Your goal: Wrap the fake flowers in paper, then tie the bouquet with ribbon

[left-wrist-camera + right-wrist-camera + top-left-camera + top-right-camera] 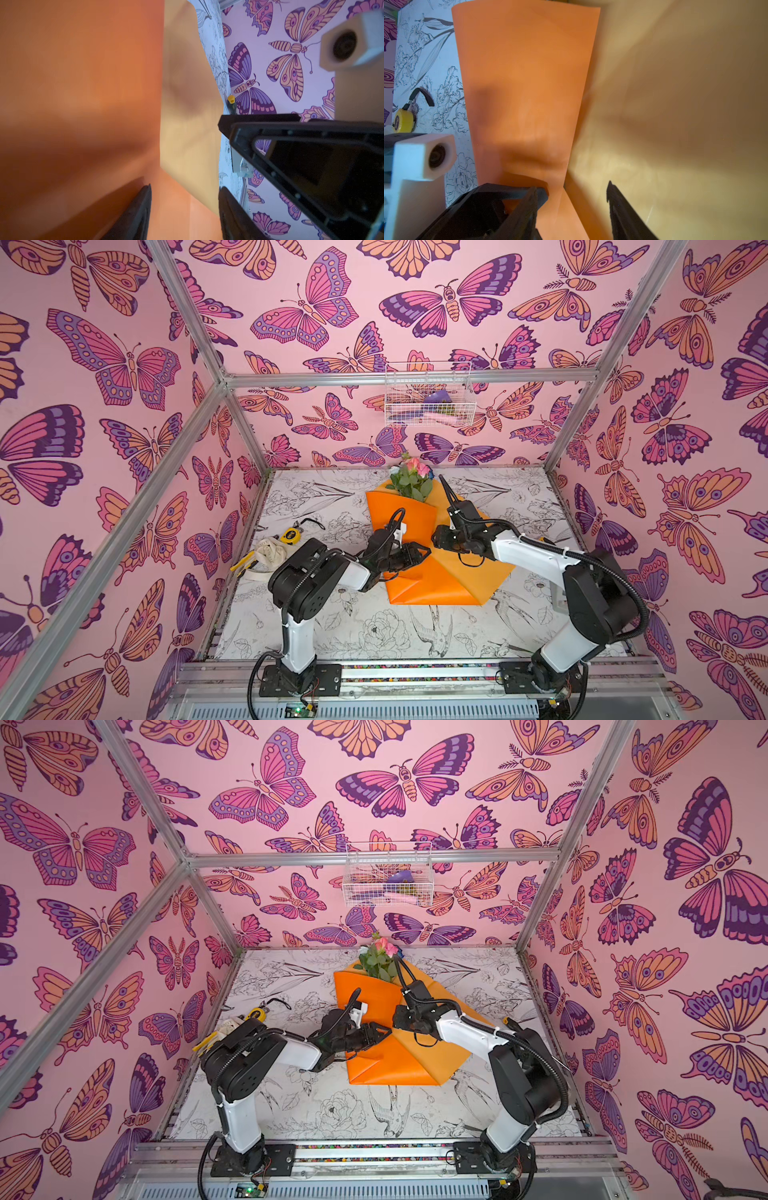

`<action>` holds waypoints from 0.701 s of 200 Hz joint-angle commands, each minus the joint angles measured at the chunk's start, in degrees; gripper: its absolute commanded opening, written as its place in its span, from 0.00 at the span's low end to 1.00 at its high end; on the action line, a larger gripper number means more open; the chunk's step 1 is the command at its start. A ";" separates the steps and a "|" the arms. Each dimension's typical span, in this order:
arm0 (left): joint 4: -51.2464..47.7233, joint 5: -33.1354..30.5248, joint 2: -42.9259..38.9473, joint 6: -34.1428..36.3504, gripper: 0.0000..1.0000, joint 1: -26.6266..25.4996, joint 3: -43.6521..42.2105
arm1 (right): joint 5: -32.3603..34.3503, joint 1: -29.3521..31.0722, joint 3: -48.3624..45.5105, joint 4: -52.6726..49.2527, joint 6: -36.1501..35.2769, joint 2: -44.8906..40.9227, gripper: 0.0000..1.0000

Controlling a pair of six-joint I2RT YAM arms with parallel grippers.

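The bouquet of fake flowers lies in the middle of the table in both top views. Its pink and white blooms and green leaves (411, 479) (380, 961) stick out of the far end of the folded orange wrapping paper (436, 585) (395, 1065). My left gripper (420, 553) (185, 199) and right gripper (436, 540) (572, 197) face each other, tips nearly meeting, over the fold in the paper's middle. Both stand open with nothing pinched. Each wrist view is filled by the orange paper (83, 83) (525, 62) and its paler flap.
At the table's left edge lie a yellow tape measure (289, 535) (403, 122), a cream bundle (269, 551) and a yellow-handled tool (241, 562). A yellow-and-black handle (231, 104) lies by the right wall. A white wire basket (428, 396) hangs on the back wall.
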 commanded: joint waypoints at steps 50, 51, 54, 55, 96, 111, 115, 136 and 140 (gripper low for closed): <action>1.36 1.44 -7.02 1.78 0.55 -0.10 -6.01 | -3.57 -0.01 5.59 -0.70 -1.21 7.37 0.54; 1.39 1.43 -7.19 1.78 0.55 -0.12 -6.07 | -3.64 0.01 5.58 -0.76 -1.21 7.47 0.54; 1.42 1.49 -7.78 1.86 0.55 -0.08 -6.38 | -3.71 -0.04 5.65 -0.77 -1.21 7.75 0.54; 1.42 1.54 -7.97 1.91 0.55 -0.06 -6.43 | -3.75 -0.01 5.69 -0.84 -1.26 7.79 0.54; -5.20 0.58 -16.48 5.07 0.54 -0.13 -10.18 | -4.62 0.11 5.57 -0.95 -1.48 10.29 0.53; -11.53 -1.73 -20.09 6.68 0.52 -0.09 -11.76 | -4.45 0.27 5.44 -0.95 -1.47 10.66 0.53; -13.23 -2.55 -21.08 7.19 0.51 -0.06 -12.18 | -4.46 0.29 5.43 -0.99 -1.55 10.75 0.53; -23.68 -9.29 -26.03 9.07 0.45 -0.05 -13.83 | -4.51 0.45 5.19 -0.93 -1.56 10.97 0.52; -25.65 -10.79 -26.87 9.34 0.43 -0.11 -14.11 | -4.51 0.45 5.06 -0.91 -1.58 10.96 0.52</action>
